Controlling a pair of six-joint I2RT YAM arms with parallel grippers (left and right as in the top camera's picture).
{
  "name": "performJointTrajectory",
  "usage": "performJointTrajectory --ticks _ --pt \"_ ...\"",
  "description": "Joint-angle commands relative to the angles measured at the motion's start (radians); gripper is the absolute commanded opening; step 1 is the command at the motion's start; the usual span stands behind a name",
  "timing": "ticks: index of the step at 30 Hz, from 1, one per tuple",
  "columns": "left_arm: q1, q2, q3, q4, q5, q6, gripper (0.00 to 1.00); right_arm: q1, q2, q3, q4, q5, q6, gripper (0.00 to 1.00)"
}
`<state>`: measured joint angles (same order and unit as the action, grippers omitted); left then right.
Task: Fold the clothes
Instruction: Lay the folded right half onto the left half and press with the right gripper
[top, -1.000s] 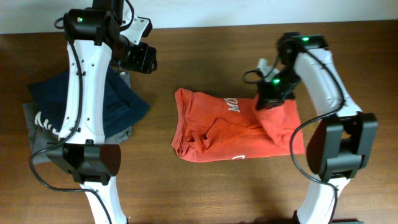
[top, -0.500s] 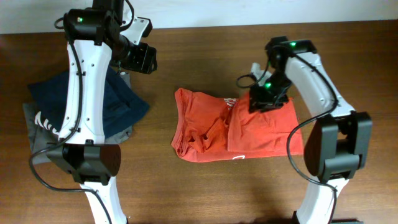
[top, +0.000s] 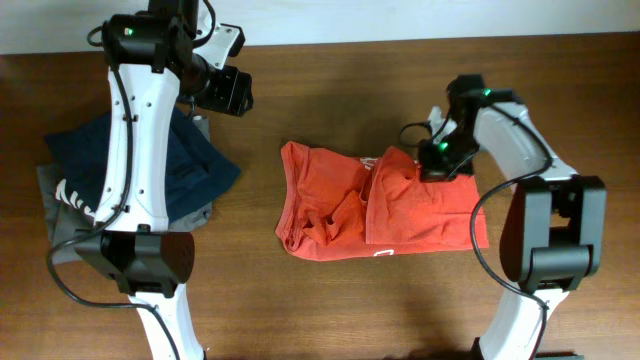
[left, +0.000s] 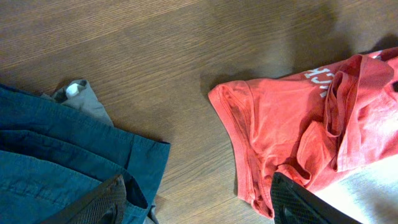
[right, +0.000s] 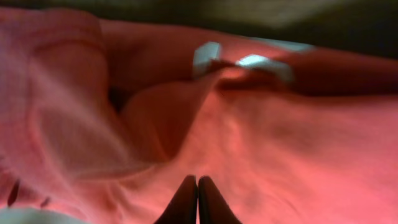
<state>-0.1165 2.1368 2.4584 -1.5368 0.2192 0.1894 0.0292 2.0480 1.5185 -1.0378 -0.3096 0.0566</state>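
Surface: dark wood table (top: 330, 300), with a pale wall strip (top: 400, 20) along the 12 o'clock edge. Directions below are read on the overhead view.

Task item: orange-red T-shirt (top: 340, 205) at table centre, long axis running 9 to 3 o'clock. The 3 o'clock half lies as a fairly flat panel. The 9 o'clock half is bunched, with a sleeve hem sticking out toward 10 o'clock.

Right gripper (top: 440, 165): sits at the shirt's 1 o'clock corner, down at the cloth. In the wrist view its two fingers meet tip to tip over red fabric, with the white printed lettering (right: 207, 55) just ahead. The jaws are closed. Cannot tell whether a thin fold is pinched between them, as that view is blurred.

Left gripper (left: 199, 193): jaws wide apart, nothing between them. It hangs over bare wood at the shirt's 10 o'clock, well apart from it. The navy garment (top: 150, 165) and the grey garment (top: 52, 190) lie at 9 o'clock, clear of the shirt.

Key relation: from the right gripper the bulk of the shirt lies toward 8 o'clock, so any drag or fold from this corner runs roughly along the long axis. The right arm is plainly the nearer one.

Judgement: the bunched 9 o'clock half falls on the left arm's side and is not yet smoothed.
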Motion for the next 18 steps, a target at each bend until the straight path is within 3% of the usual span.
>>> performJointTrajectory --ticks 1,4,9,14,18 --pt "0.002 -0.023 0.016 0.003 -0.003 -0.009 0.74 0.041 -0.026 -0.052 0.111 -0.188 0.068 0.07" --pt "0.002 -0.023 0.016 0.004 -0.003 -0.009 0.74 0.089 -0.026 -0.06 0.302 -0.321 0.065 0.06" --pt "0.002 -0.023 0.016 -0.009 -0.013 -0.009 0.76 0.121 -0.028 -0.056 0.524 -0.343 0.099 0.08" --pt "0.002 -0.023 0.016 -0.07 -0.058 -0.009 0.86 0.073 -0.043 -0.013 0.452 -0.308 0.071 0.14" --pt "0.001 -0.022 -0.023 -0.064 0.085 -0.009 0.86 -0.006 -0.105 0.04 0.353 -0.349 -0.004 0.26"
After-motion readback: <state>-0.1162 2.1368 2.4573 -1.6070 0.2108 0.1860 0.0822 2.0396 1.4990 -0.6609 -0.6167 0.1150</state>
